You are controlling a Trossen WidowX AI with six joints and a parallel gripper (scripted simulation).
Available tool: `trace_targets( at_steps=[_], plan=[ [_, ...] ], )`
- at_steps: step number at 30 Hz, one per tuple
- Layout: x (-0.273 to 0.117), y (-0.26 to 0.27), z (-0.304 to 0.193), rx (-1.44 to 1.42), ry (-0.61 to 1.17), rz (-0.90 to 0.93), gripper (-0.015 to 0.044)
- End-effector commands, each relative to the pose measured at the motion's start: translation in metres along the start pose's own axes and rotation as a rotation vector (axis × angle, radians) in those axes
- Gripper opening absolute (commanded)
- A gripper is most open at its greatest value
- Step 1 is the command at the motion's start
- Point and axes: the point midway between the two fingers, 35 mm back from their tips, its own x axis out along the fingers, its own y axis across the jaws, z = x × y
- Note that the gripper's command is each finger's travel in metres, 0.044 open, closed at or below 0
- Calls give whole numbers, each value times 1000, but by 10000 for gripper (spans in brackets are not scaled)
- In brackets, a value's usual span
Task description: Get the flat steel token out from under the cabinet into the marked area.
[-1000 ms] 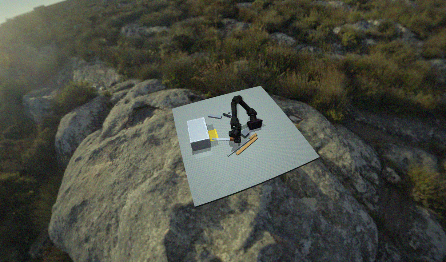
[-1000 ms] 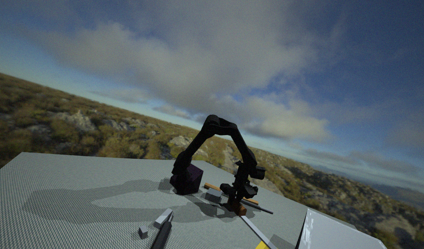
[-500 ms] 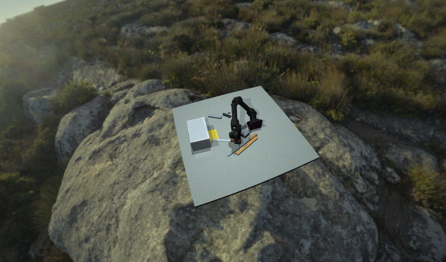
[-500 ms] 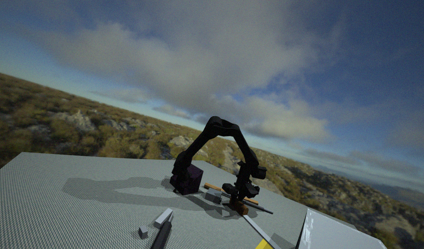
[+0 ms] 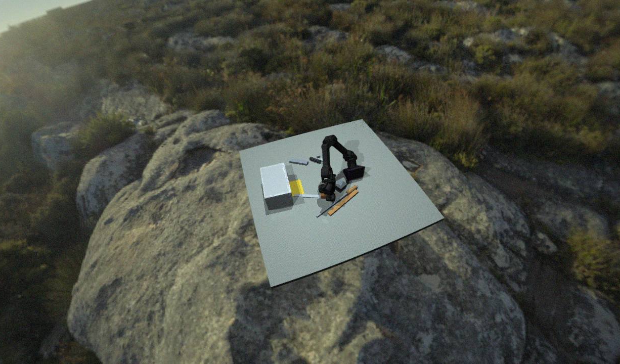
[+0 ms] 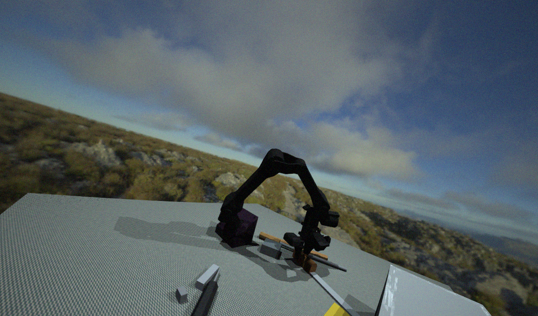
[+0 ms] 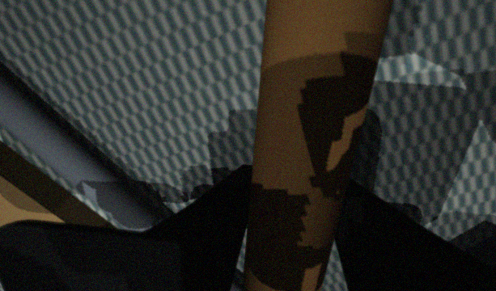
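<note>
- Brown handle (image 5: 322,196) (image 6: 310,265) (image 7: 320,101), and the tool (image 5: 326,197) (image 6: 302,253) (image 7: 290,179) is clamped on it, one finger pressed to each side.
- From that grip a flat pale blade (image 5: 307,195) (image 6: 328,289) runs away from the tool toward the white cabinet (image 5: 275,180) (image 6: 428,294). Whether its far end touches the cabinet's front, goes under or stops just short, I can't tell from where I stand.
- The yellow marked area (image 5: 297,187) (image 6: 335,310) lies between the tool and the cabinet, off to one side of the blade's line.
- As for the steel token, I can't make it out, so I can't say just where it sits.
- The table (image 5: 312,244) (image 6: 86,251) (image 7: 171,81) reaches well past the tool on every side, its edges well apart from the fingers. The cabinet bounds the room ahead of the tool.
- Close by the tool, on the side away from the yellow area, a thin grey rod (image 5: 328,208) (image 6: 333,265) (image 7: 61,129) lies slantwise, with an orange bar (image 5: 344,202) (image 6: 321,255) (image 7: 13,198) alongside.
- Behind the tool, a grey block (image 5: 340,183) (image 6: 269,248) stands in the way toward the arm's base (image 5: 353,172) (image 6: 249,228).
- Well apart, beyond the yellow area's side of the tool, are a pale bar (image 5: 298,162) (image 6: 207,276), a dark piece (image 5: 315,160) (image 6: 206,298) and a small grey cube (image 5: 318,156) (image 6: 181,294).
</note>
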Motion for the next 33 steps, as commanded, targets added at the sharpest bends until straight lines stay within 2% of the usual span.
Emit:
trace_targets(
  at_steps=[1,3,8,11,30,33],
  plan=[
    [0,0,0,0,0,0,157],
    [0,0,0,0,0,0,200],
    [0,0,0,0,0,0,200],
    [0,0,0,0,-1,6,270],
    [4,0,-3,2,-1,6,270],
    [1,2,0,7,-4,12,191]
  ],
)
